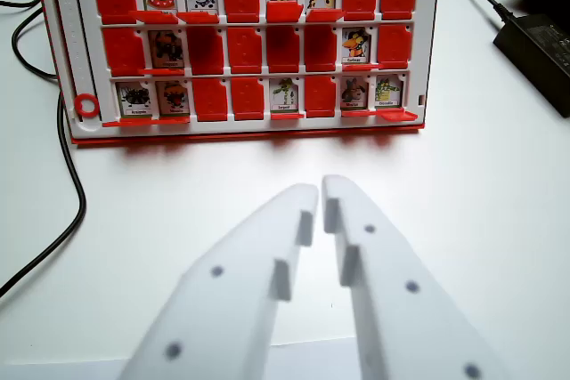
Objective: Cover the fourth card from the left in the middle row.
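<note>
From my end the claw (321,189) hovers above the white table (499,220), tips nearly together and gripping nothing, well short of the red game board (249,42). Middle row's fourth card (244,49) is already a plain red flap

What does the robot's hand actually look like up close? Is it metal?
In the wrist view the hand is two plain white fingers, matte like plastic rather than metal, though I can't be sure. Each is broad near the camera and tapers to a blunt tip, with stepped notches on the inner edges and small dark round dots on top. No cables or markings show on it.
</note>
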